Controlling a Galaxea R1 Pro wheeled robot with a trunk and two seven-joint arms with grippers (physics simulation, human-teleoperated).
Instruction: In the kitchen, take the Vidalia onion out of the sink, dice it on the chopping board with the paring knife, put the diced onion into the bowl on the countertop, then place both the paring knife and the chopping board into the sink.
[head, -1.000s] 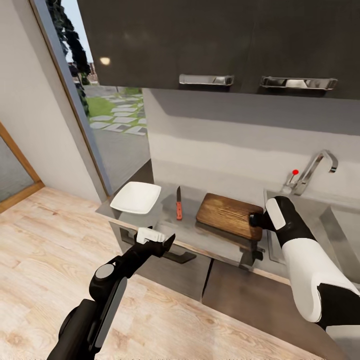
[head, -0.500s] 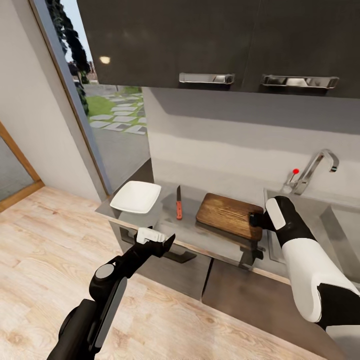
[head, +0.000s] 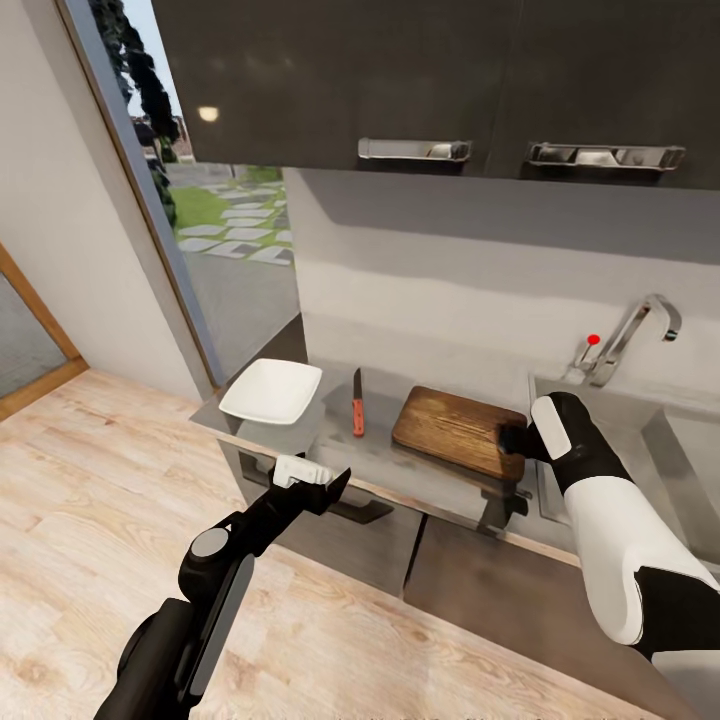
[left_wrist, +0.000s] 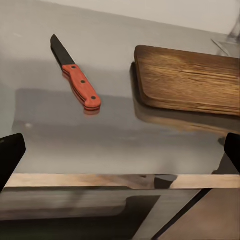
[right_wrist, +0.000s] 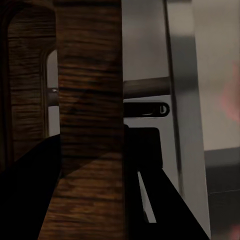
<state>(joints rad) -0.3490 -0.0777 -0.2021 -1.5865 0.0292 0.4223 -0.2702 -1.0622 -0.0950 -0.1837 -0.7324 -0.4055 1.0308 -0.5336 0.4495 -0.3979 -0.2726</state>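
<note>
The dark brown chopping board (head: 455, 430) is held a little above the grey countertop (head: 400, 465), just left of the sink (head: 640, 425). My right gripper (head: 512, 440) is shut on the board's right end; in the right wrist view the wood edge (right_wrist: 90, 125) sits between the dark fingers. The paring knife (head: 357, 405), with its red-orange handle (left_wrist: 82, 90), rests between the board (left_wrist: 190, 80) and the white bowl (head: 272, 392). My left gripper (head: 322, 482) hangs open in front of the counter's edge, holding nothing. My right arm hides most of the basin.
The chrome tap (head: 630, 345) with a red dot stands behind the sink. Dark upper cabinets with bar handles (head: 415, 150) hang overhead. Lower cabinet fronts (head: 470, 570) stand below the counter. A glass door (head: 215, 230) and wood floor (head: 80, 480) are to the left.
The view of the kitchen has shifted slightly, so the camera moved a little. Both arms and the board moved with it; the knife and the bowl keep their places.
</note>
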